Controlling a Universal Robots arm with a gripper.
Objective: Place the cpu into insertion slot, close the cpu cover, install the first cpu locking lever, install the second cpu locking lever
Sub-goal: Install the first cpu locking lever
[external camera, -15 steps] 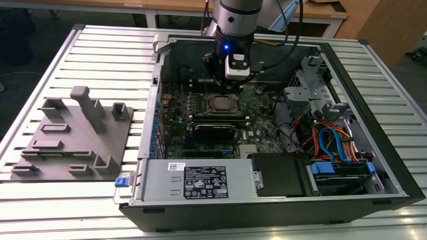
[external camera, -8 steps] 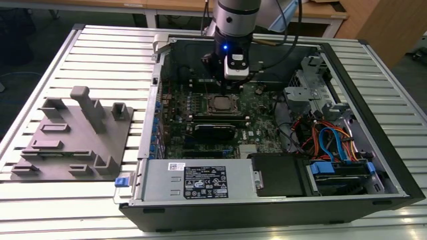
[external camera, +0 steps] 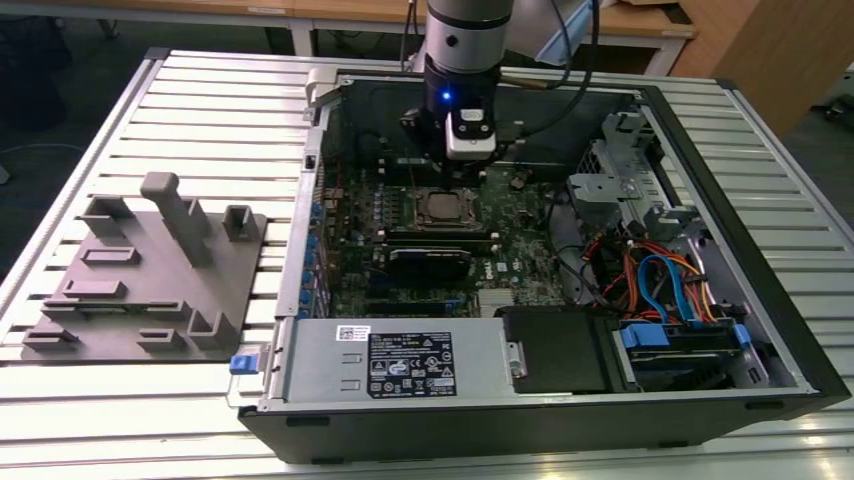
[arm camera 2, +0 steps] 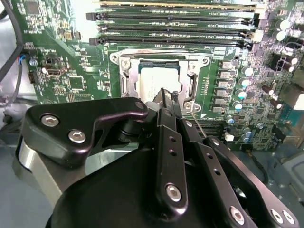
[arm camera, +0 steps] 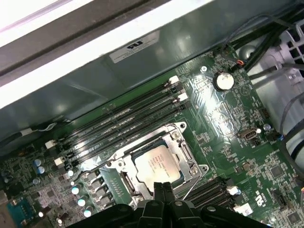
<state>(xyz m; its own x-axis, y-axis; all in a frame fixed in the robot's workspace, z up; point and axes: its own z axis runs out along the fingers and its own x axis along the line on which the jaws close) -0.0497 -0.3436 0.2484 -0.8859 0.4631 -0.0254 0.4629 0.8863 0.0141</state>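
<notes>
One cpu (arm camera: 156, 164) just beside claw (arm camera: 160, 186)

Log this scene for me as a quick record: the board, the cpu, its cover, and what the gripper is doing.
motherboard: inside the open computer case
cpu: seated flat on the motherboard, metal top up
cpu cover: lying flat around the cpu
gripper: fingers shut, tips at the cover's edge, contact unclear

Slatted metal table (external camera: 214, 110), open computer case (external camera: 561, 428) and grey moulded fixture (external camera: 147, 270) side by side on it.
</notes>
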